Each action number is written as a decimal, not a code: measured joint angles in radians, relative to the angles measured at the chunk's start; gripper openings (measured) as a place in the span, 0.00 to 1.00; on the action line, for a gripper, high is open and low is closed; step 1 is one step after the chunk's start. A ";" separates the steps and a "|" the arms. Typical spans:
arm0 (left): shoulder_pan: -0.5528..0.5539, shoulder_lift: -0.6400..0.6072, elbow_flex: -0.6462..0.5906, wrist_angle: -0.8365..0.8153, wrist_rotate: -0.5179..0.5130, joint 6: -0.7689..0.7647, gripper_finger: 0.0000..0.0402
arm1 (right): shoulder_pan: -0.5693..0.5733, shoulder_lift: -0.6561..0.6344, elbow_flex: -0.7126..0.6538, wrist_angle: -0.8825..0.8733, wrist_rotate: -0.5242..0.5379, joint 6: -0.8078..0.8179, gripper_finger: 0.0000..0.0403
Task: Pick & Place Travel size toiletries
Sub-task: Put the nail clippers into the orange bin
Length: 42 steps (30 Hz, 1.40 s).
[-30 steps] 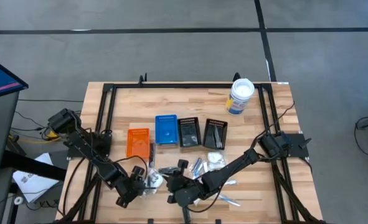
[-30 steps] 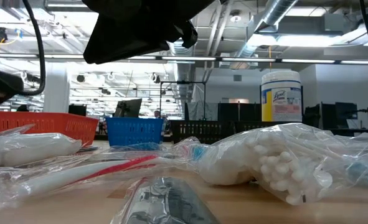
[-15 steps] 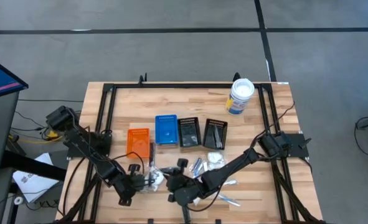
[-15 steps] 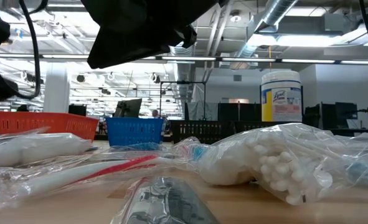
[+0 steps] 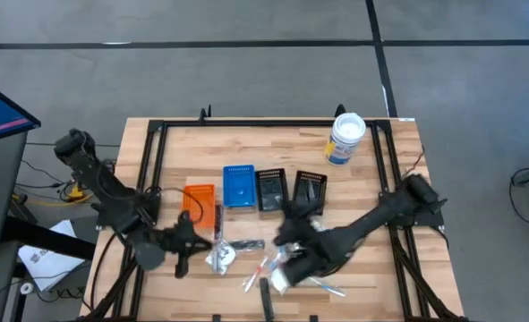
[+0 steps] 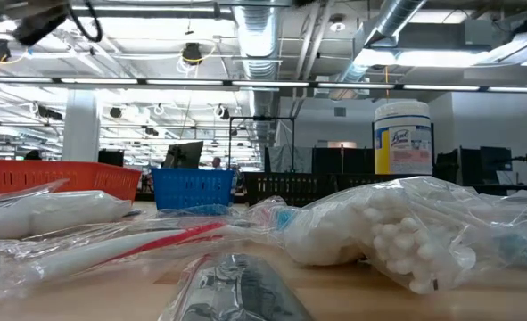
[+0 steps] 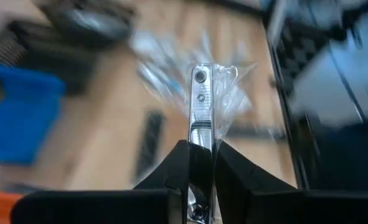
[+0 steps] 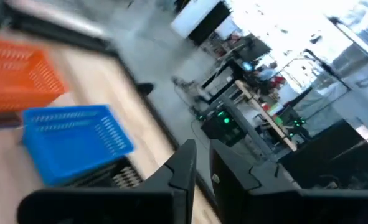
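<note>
The toiletries lie in a pile near the table's near edge: a white crinkly packet, red and white clear-wrapped sticks, and a bag of cotton swabs. My left gripper hovers by the near left of the pile, shut on a silvery metal piece in a clear wrapper. My right gripper is raised over the pile's right side, pointing toward the far edge. Its fingers stand almost together with nothing visible between them. My left gripper pinches the near end of the silvery metal piece between its two fingers, clear wrapper included. The piece runs straight out along the fingers. It is lifted clear of the table, and its free end with the loose wrapper sticks out beyond the fingertips.
An orange bin, a blue bin and two black bins stand in a row at mid-table. A white tub with a blue label stands at the far right. Black frame rails border the table.
My left gripper has risen from the pile and drawn back toward the table's left and far side, carrying the wrapped metal piece. My right gripper has lifted off the pile and swung right and toward the far edge, leaving the low view and uncovering the red and white sticks.
</note>
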 joint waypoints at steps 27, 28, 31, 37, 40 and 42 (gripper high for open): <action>0.530 -0.093 0.000 -0.009 0.195 0.054 0.09 | 0.395 -0.554 -0.787 0.179 -0.216 0.453 0.10; 0.550 -0.091 0.000 0.005 0.212 0.060 0.09 | 0.404 -0.585 -0.813 0.236 -0.246 0.403 0.10; 0.610 -0.090 0.000 0.045 0.287 0.080 0.09 | 0.413 -0.677 -0.900 0.460 -0.383 0.216 0.10; 0.674 -0.052 0.001 -0.021 0.464 -0.142 0.09 | 0.392 -0.808 -1.104 1.042 -0.589 -0.223 0.10; 0.686 -0.051 0.000 -0.168 0.469 -0.394 0.09 | 0.379 -0.847 -1.171 1.227 -0.608 -0.369 0.10; 0.696 -0.055 0.000 -0.242 0.469 -0.531 0.09 | 0.367 -0.868 -1.203 1.291 -0.608 -0.433 0.10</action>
